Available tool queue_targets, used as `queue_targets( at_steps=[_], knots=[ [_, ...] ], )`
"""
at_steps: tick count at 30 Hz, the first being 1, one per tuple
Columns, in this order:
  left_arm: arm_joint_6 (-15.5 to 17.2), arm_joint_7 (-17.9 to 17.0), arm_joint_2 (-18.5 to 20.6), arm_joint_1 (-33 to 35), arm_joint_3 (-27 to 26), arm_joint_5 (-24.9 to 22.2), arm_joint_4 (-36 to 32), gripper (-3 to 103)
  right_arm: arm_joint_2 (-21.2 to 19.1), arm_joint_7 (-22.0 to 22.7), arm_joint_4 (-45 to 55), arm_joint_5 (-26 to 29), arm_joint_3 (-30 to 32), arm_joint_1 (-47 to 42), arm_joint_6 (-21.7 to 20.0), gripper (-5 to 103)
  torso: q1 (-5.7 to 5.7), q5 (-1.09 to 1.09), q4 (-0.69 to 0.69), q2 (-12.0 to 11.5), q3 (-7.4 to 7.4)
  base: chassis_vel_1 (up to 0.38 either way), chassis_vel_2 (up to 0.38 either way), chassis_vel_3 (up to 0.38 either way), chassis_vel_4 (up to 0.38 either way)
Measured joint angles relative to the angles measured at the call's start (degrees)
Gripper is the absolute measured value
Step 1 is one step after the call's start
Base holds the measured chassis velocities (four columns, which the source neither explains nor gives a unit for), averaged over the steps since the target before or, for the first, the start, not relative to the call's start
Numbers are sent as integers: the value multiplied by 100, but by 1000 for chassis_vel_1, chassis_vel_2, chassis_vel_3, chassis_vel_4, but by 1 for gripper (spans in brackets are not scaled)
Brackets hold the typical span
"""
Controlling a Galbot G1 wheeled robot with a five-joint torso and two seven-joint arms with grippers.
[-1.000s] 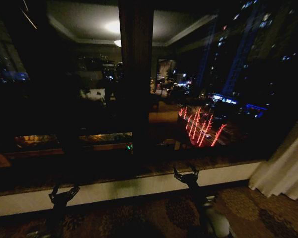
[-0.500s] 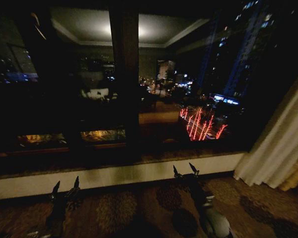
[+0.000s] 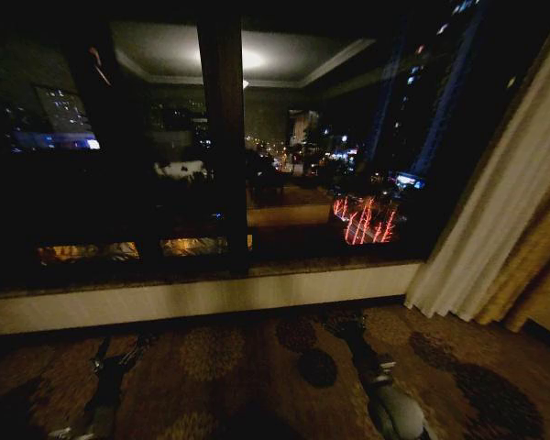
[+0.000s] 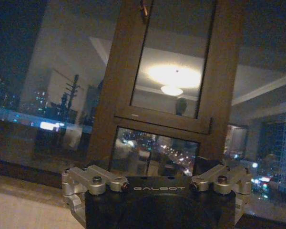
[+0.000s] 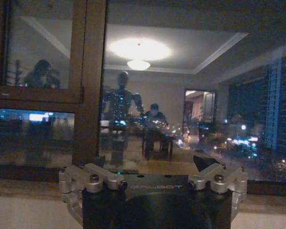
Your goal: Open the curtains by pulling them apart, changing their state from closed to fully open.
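A sheer cream curtain (image 3: 495,211) hangs bunched at the right side of the dark window (image 3: 330,183), beside a golden drape (image 3: 543,266). The glass from there leftward is bare and shows city lights and the reflected room. My left gripper (image 3: 121,348) is held up in the air, higher than the window sill (image 3: 202,298), its fingers spread and holding nothing. My right gripper (image 3: 348,323) is also held up and open, left of the curtain and well apart from it. Both wrist views look at the window glass.
A dark vertical window post (image 3: 222,137) divides the glass. A pale wall (image 3: 257,295) runs under the sill. Patterned carpet (image 3: 257,376) covers the floor in front. The wooden window frame (image 4: 128,86) shows close in the left wrist view.
The camera has moved back from the window, so more of the curtain and floor show. Both grippers sit as high as before and stay open.
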Motion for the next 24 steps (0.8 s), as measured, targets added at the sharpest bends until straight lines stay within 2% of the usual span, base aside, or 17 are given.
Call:
queue_targets(
  at_steps=[4, 7, 10, 12, 24],
  knots=[
    [0, 0, 0, 3, -2, 0, 0, 100, 0, 0, 0, 0, 0, -2, 0, 100, -8, 1, 2, 7, -4, 204, -296, -221, 259],
    [0, -1, 1, 2, -3, 0, 0, 100, 1, -1, 1, 0, -1, -1, 0, 100, -6, -9, 1, 6, -3, 74, 11, -152, 108],
    [0, -1, 2, 0, -3, 0, 0, 100, 1, 0, 1, 0, -1, -2, 0, 100, -4, -4, -1, 3, -1, 14, 8, -73, 3],
    [-1, -1, 2, 0, -3, 0, 0, 100, 1, 0, 1, 0, -1, 0, 0, 100, 2, -1, 3, -2, 2, -7, 21, 15, -25],
    [0, -1, 1, 1, -1, 0, 0, 100, 1, 0, 1, 0, -1, 0, 0, 100, -4, -3, 2, 2, -2, -19, 28, 37, -15]
  ],
)
